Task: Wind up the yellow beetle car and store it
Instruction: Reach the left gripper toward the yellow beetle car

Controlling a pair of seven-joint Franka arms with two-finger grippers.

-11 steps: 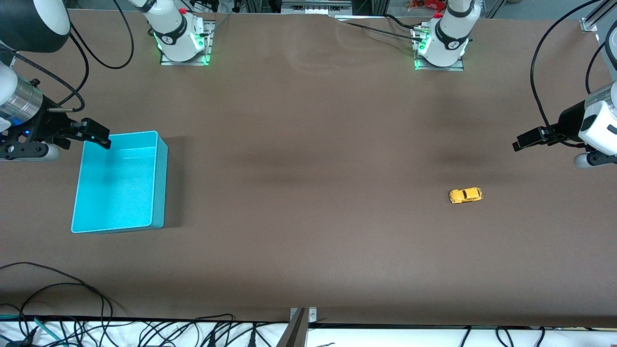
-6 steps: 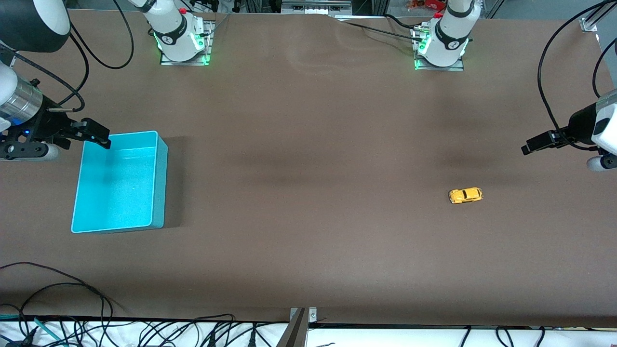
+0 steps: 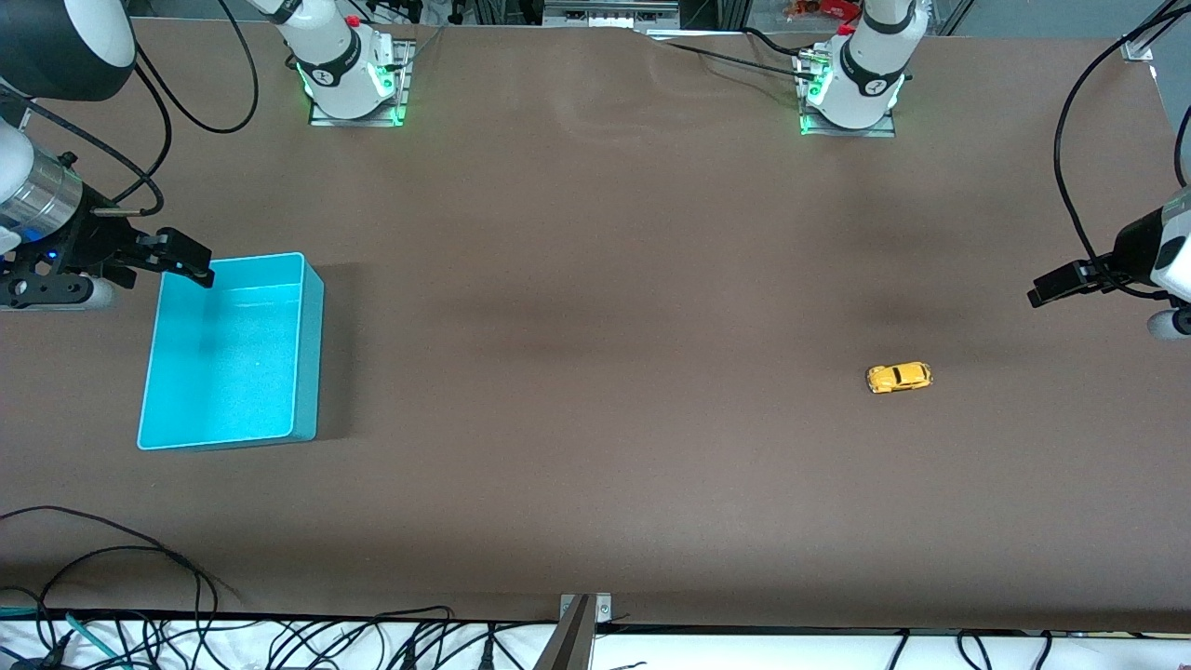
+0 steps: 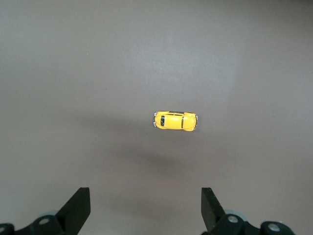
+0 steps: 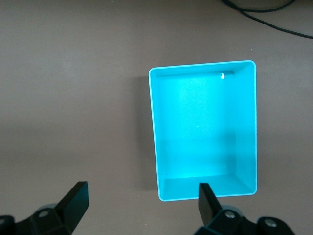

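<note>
The yellow beetle car (image 3: 899, 377) stands alone on the brown table toward the left arm's end; it also shows in the left wrist view (image 4: 176, 121). My left gripper (image 3: 1050, 287) is open and empty, up over the table's left-arm end, apart from the car. In its wrist view the left gripper (image 4: 145, 208) shows its fingers wide apart. The turquoise bin (image 3: 312, 354) is empty at the right arm's end. My right gripper (image 3: 191, 263) hovers open and empty over the bin's rim, seen in its wrist view (image 5: 142, 203) with the bin (image 5: 152, 127) beside it.
The two arm bases (image 3: 349, 79) (image 3: 851, 88) stand along the table's edge farthest from the front camera. Loose black cables (image 3: 140, 596) and a metal bracket (image 3: 582, 619) lie at the edge nearest that camera.
My left gripper has drawn away from the car toward the left arm's end of the table. The right arm, the car and the bin have not moved.
</note>
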